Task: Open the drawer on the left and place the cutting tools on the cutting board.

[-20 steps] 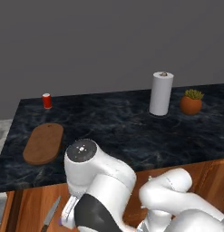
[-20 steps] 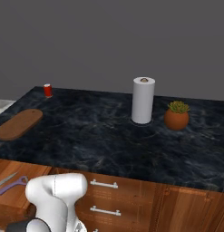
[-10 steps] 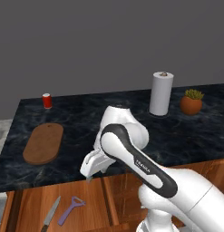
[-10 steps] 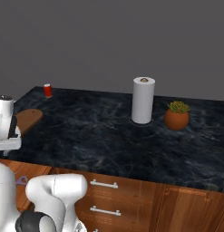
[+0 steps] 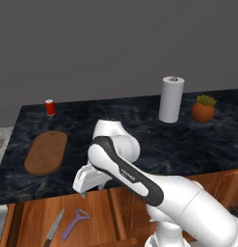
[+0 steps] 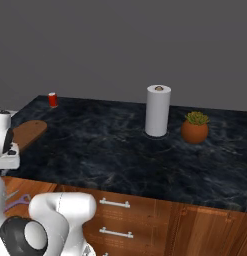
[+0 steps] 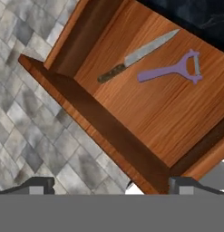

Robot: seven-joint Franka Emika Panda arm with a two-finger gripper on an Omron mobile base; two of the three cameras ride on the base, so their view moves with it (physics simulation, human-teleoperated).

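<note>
Below the front edge of the dark marble counter [image 5: 139, 125], the drawer [image 7: 145, 113] stands pulled open, and the cutting board [image 5: 46, 152] lies flat on the counter at 9 o'clock in the left base view, well apart from the drawer. Inside the drawer, the knife [image 7: 137, 55] and the purple peeler [image 7: 173, 70] lie side by side on the bare wood, apart, the knife at 10 o'clock from the peeler in the hand view. The gripper [image 5: 83, 194] hangs above the drawer, its fingertips [image 7: 38, 185] spread wide apart with nothing between them.
</note>
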